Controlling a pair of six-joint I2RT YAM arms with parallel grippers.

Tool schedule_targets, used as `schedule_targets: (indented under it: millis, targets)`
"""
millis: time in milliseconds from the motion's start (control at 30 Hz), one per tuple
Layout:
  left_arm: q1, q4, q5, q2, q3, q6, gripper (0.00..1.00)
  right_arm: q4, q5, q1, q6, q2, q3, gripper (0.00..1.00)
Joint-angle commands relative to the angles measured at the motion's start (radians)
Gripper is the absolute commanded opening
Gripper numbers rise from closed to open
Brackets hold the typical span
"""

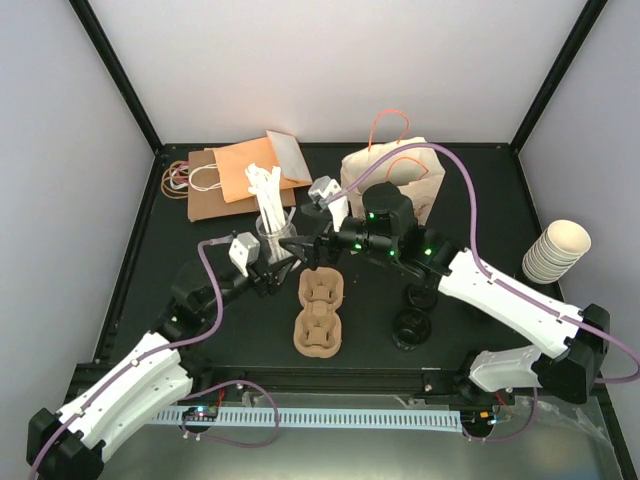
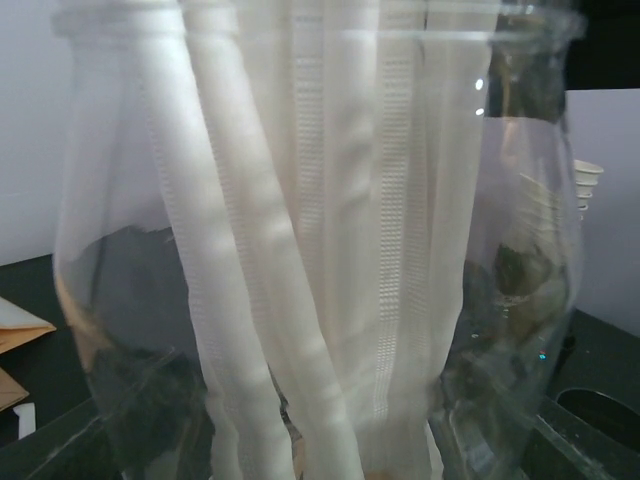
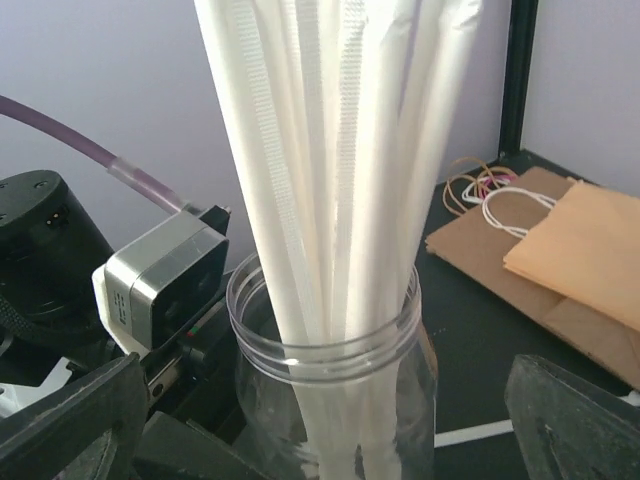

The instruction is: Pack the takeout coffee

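The left pincer (image 1: 268,266) has hold of a clear jar (image 1: 278,238), with a finger on each side of it low down. The jar is so close to the left wrist camera that it fills almost the whole view. It is full of long white straws (image 1: 267,196) in paper wraps, and they stick up high out of the top (they lean a bit toward the back).

The right pincer (image 3: 322,440) is wide open and has hold of nothing. Its two dark fingers (image 3: 70,420) stand far apart. The jar shows between them, and they do not touch it. From above, the two pincers meet at the jar, one from the left and one from the right.

Just in front of the jar lies a brown cup tray (image 1: 320,312). To the right of the tray are black lids (image 1: 412,326). At the back stands a white paper bag (image 1: 395,180) with orange handles, open at the top. Flat brown bags (image 1: 232,178) lie at the back left, with rubber bands (image 1: 177,178) beside them. A stack of cups (image 1: 556,250) stands upright at the far right.

I cannot tell where the single coffee cup is, because no view shows it clearly.
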Motion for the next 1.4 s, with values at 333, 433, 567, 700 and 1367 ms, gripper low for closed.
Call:
schedule_targets:
  millis: [333, 433, 567, 700, 1367]
  targets:
    - [-0.025, 0.011, 0.110, 0.003, 0.093, 0.043, 0.46, 0.017, -0.058, 0.032, -0.135, 0.054, 0.091, 1.00]
    - [-0.026, -0.001, 0.123, 0.008, 0.105, 0.048, 0.46, 0.006, -0.062, 0.048, -0.151, 0.065, 0.104, 1.00]
    - [-0.032, -0.017, 0.135, 0.023, 0.121, 0.055, 0.46, 0.004, -0.064, 0.051, -0.154, 0.075, 0.118, 0.95]
    - [-0.034, -0.021, 0.134, 0.019, 0.119, 0.059, 0.46, 0.005, -0.055, 0.052, -0.154, 0.076, 0.121, 0.85]
    - [-0.036, -0.210, -0.006, -0.070, 0.162, -0.013, 0.99, 0.088, -0.002, 0.052, -0.141, 0.052, 0.047, 0.58]
